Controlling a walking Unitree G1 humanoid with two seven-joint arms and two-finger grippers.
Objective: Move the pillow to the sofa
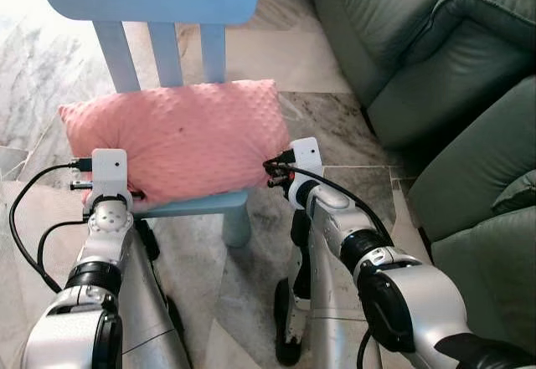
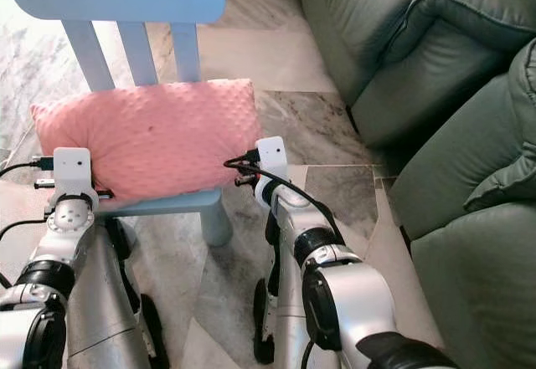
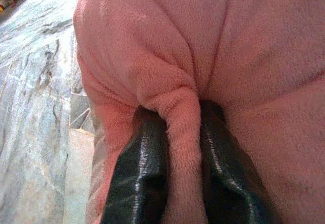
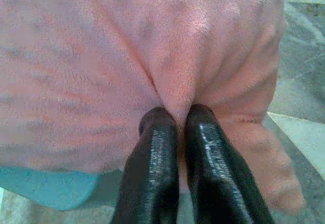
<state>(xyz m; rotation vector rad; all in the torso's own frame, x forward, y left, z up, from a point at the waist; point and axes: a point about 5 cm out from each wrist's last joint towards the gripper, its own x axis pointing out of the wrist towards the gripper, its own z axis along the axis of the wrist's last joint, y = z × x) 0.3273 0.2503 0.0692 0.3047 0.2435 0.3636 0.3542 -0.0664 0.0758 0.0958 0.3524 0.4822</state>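
Resting on the seat of a small light blue chair (image 1: 201,205) is the pink pillow (image 1: 180,135), and it is held at both near corners. A fold of the soft cloth is pinched by the left gripper (image 3: 180,132), with one black finger pressed on each side of the fold. The right gripper (image 4: 176,117) is squeezed onto another fold at the other corner, and its fingers are almost together.

The grabbing step looks done, and the pillow is not yet lifted. The green sofa (image 1: 435,59) is seen off to the robot's right, well apart from the chair, across the marble floor (image 1: 335,118).

Next, the pillow probably has to be raised clear of the seat and the chair back. Then it can be carried to the right, over the sofa cushion, and let go there. Both holds must be kept tight, since only thin folds are pinched.
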